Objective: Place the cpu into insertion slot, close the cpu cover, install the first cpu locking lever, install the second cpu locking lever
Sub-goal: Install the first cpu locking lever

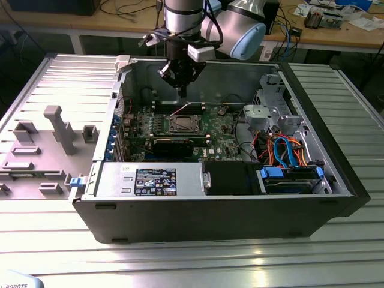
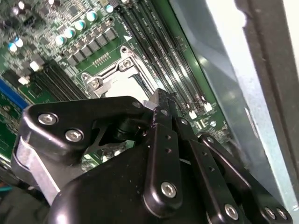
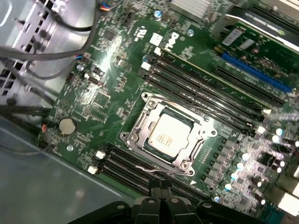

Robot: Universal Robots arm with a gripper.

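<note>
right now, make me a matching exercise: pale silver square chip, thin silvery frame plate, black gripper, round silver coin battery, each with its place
1 pale silver square cpu
2 thin silvery cpu cover
3 black gripper
4 round silver coin battery

a on the green circuit board, apart from the insertion slot
b above the insertion slot, fingers shut
c seated in the insertion slot
d lying around the cpu

Pairs: 1-c, 2-d, 3-b, 4-a
</note>
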